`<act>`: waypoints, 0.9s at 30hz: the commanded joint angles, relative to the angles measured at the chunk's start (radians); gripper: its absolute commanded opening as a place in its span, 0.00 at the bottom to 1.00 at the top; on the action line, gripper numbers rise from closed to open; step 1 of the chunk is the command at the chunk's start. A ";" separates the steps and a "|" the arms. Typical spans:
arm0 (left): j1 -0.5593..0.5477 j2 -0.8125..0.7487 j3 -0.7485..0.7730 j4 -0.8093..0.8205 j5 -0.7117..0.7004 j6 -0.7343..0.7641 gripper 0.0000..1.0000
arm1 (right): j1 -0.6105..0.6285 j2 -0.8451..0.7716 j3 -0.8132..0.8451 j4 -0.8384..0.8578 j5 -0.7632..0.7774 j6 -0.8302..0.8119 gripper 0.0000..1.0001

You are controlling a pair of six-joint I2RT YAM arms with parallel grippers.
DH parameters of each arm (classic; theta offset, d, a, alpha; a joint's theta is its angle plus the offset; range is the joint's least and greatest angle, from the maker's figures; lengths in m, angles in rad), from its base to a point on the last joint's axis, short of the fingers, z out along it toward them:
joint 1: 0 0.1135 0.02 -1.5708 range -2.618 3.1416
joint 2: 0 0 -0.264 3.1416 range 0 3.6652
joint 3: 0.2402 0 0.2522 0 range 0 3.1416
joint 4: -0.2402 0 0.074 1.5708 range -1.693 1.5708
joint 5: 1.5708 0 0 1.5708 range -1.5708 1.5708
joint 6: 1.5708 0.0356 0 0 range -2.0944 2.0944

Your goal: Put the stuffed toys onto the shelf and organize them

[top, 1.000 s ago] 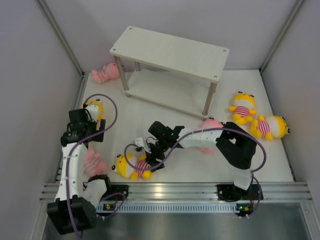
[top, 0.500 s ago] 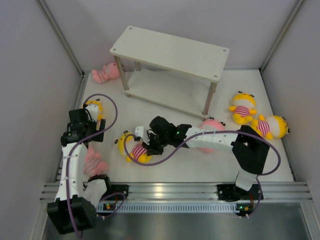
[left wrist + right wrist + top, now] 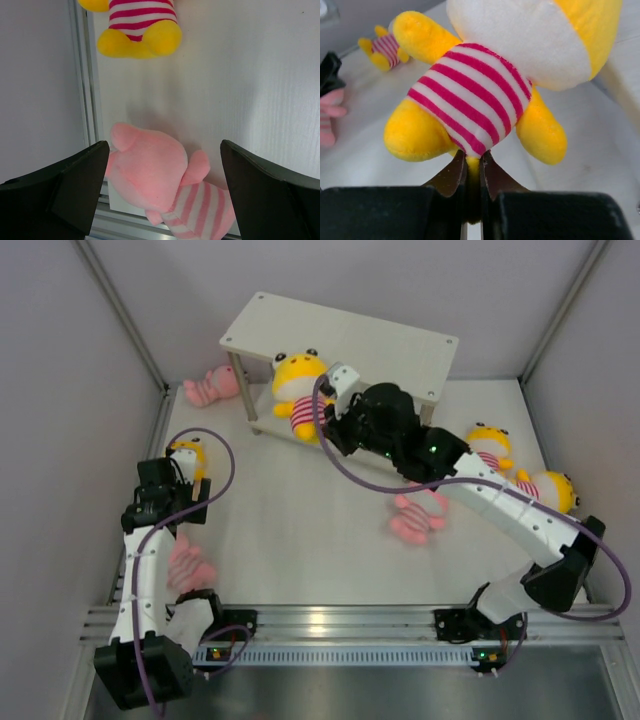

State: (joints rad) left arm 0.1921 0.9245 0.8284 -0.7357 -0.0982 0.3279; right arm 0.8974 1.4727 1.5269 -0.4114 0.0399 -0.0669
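Right gripper (image 3: 472,165), pinching a yellow toy (image 3: 298,388), has carried it up to the shelf (image 3: 380,340) front; placement comes next.

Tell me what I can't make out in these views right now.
- Top view: lower board of the shelf, mostly hidden by its top board and the held yellow toy.
- Top view: head of the centre pink toy, under the right arm.
- Left wrist view: head of the left yellow toy, cut off by the top edge.
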 commanded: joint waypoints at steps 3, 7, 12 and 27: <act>0.004 -0.018 0.025 -0.001 0.003 0.005 0.99 | -0.171 -0.063 0.249 -0.099 0.069 0.059 0.00; 0.004 -0.019 0.025 -0.002 0.006 0.008 0.99 | -0.304 -0.011 0.329 -0.184 0.124 0.096 0.00; 0.004 -0.021 0.021 -0.002 0.015 0.010 0.99 | -0.423 0.012 0.317 -0.195 0.112 0.127 0.00; 0.006 -0.018 0.018 -0.002 0.023 0.011 0.99 | -0.496 -0.028 0.213 -0.149 0.058 0.184 0.35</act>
State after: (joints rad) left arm 0.1921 0.9245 0.8284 -0.7361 -0.0898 0.3302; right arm 0.4179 1.4849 1.7599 -0.5713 0.1146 0.1005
